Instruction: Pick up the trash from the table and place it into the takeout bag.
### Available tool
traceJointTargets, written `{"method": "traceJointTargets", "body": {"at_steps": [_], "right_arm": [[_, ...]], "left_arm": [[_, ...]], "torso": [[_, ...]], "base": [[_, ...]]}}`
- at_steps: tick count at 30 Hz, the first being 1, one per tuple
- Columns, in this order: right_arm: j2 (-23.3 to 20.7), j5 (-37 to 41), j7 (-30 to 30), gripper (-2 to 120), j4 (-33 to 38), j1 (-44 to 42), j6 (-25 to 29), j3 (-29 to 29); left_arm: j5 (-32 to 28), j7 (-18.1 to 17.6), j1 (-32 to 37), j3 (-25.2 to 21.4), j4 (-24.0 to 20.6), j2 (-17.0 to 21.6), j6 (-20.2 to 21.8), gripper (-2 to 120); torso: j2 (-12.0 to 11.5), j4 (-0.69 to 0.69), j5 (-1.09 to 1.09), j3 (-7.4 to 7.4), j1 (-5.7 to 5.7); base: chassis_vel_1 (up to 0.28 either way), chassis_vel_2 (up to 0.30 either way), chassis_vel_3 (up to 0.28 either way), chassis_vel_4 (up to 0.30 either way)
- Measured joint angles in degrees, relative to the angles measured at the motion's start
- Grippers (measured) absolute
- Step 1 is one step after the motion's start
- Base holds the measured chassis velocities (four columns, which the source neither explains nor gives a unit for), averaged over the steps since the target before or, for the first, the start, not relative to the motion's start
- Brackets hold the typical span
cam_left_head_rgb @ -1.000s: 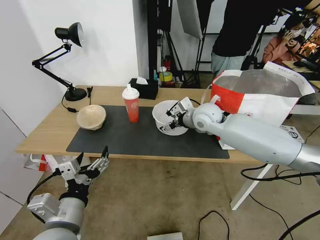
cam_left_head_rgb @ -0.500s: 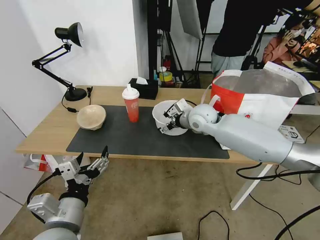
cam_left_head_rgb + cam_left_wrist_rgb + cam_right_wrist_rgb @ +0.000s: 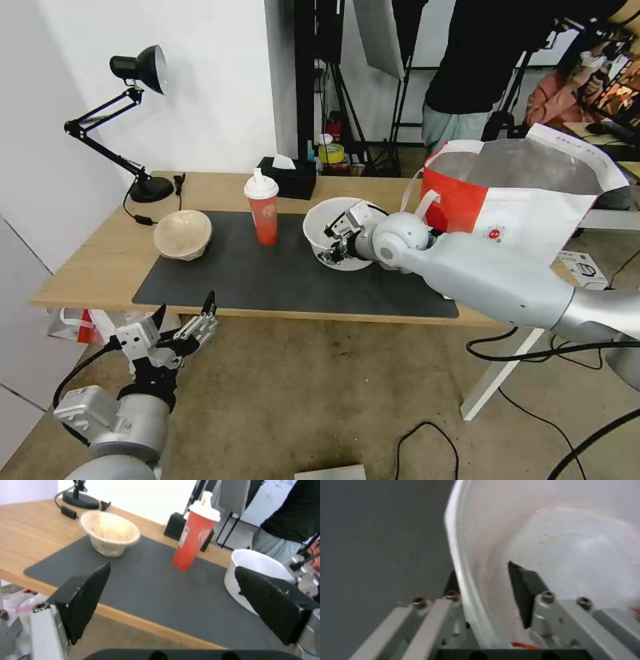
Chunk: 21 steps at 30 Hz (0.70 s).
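The right gripper (image 3: 331,244) straddles the white bowl's (image 3: 321,227) rim – one finger inside, one outside, not yet squeezed – mid-mat on the desk (image 3: 100,257). Takeout bag (image 3: 527,200) at 3 o'clock. Left gripper (image 3: 187,320) hangs open.

studio/lab | light stands (image 3: 400,87), floor cables (image 3: 533,347), desk lamp (image 3: 137,100)
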Motion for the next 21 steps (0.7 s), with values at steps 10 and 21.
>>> {"method": "traceJointTargets", "body": {"at_steps": [10, 21], "right_arm": [[0.3, 0.1, 0.3, 0, -0.8, -1.2, 0.0, 0.3], [1.1, 1.9, 0.2, 0, -1.0, 1.4, -0.1, -0.3]], "left_arm": [[0.0, -0.3, -0.3, -0.1, 0.0, 0.3, -0.3, 100], [0.0, -0.8, -0.6, -0.3, 0.0, 0.8, -0.4, 100]], "torso": [[0.0, -0.02, -0.01, 0.01, 0.0], [0.0, -0.01, 0.0, 0.02, 0.01]], "base": [[0.0, 0.0, 0.0, 0.0], [0.0, 0.0, 0.0, 0.0]]}}
